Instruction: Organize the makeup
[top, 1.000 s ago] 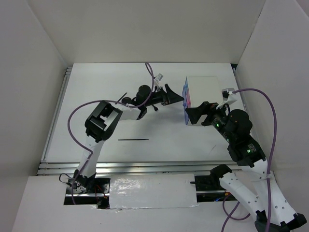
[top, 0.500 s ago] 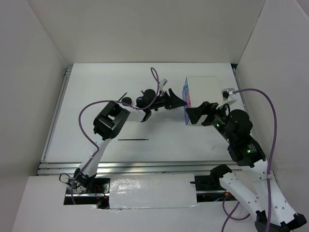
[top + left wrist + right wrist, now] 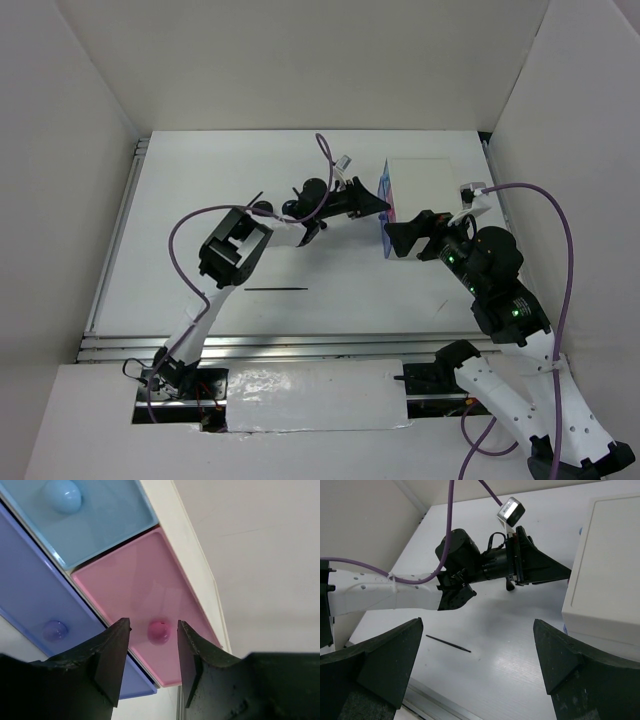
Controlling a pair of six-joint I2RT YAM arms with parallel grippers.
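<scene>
Farther to the right than a second before, our left pincer (image 3: 383, 207) had drawn up to the front of the white box (image 3: 425, 180), while the thin black pencil (image 3: 275, 289) had kept its place. That pencil lay flat on the white table (image 3: 170, 220), toward the near edge, by the left arm's elbow and well apart from both pincers. A second thin black stick (image 3: 257, 198) lay farther back, just beyond the left forearm, and we could not tell more about it. Moving outward, the box stood at the far right of the table with its coloured drawer fronts turned to the left. From the left wrist we saw a pink drawer (image 3: 135, 580), a pale blue drawer (image 3: 100, 525) beside it and a violet drawer (image 3: 30, 585). Our left pincer was open, its two black fingers (image 3: 117, 650) standing on either side of the pink knob (image 3: 159, 632) with a gap showing on each side, so it gripped nothing. Our right pincer (image 3: 390, 240) hung just beside the near end of the drawer fronts, its fingers spread wide apart, pointing toward the left arm.
</scene>
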